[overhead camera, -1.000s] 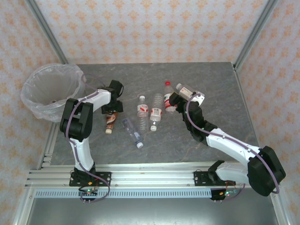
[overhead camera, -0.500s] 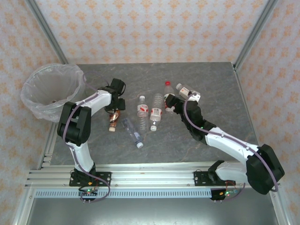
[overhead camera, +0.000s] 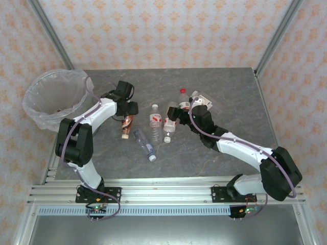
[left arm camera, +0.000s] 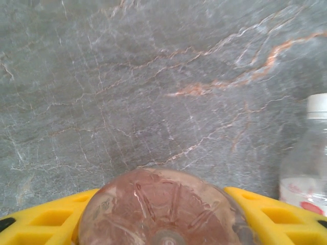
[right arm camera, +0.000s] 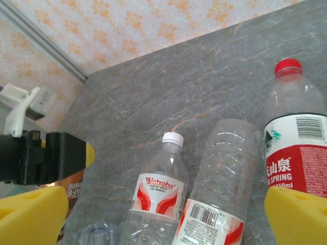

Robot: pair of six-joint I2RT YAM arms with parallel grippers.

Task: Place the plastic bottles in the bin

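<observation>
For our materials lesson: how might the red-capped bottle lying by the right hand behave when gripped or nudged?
The red-capped bottle looks empty and clear, so probably light. It lies on its round side, so a nudge may roll it. Its thin walls would likely dent under a squeeze.

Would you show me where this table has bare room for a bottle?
Bare: the grey marble table's far-right corner, and the near strip before the metal rail. Crowded: the middle, where clear plastic bottles lie between the left gripper and right gripper.
</observation>
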